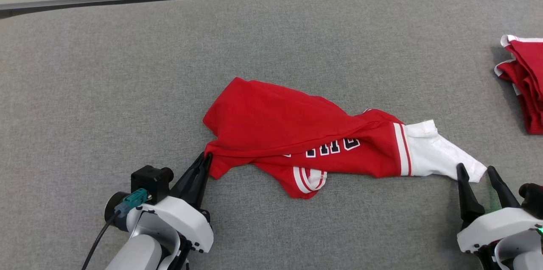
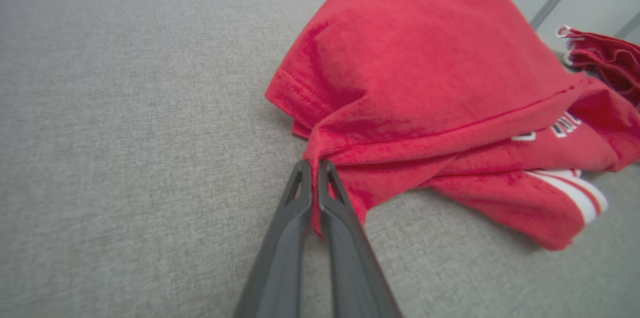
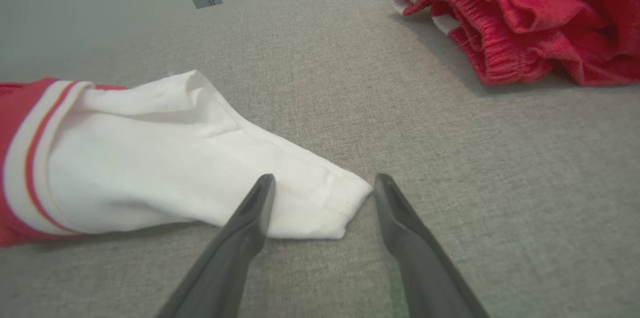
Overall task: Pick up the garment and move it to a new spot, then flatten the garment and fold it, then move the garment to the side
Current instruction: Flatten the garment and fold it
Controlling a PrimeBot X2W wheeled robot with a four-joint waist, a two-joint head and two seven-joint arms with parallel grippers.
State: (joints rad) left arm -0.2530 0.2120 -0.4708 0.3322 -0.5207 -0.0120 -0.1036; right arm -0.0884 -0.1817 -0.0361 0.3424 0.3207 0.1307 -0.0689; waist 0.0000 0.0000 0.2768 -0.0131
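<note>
The left gripper (image 1: 207,158) is closed on a red corner of the garment (image 1: 292,130), which spreads ahead of it. The right gripper (image 1: 476,170) stands wide open around the white sleeve (image 1: 437,155) end, holding nothing yet, probably to stretch the cloth flat.

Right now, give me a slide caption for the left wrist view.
Left gripper, jaws shut, pinches a corner of the crumpled red garment on the grey surface.

Red garment (image 1: 292,121) with white sleeve, striped trim, grey table (image 1: 127,70)
</note>
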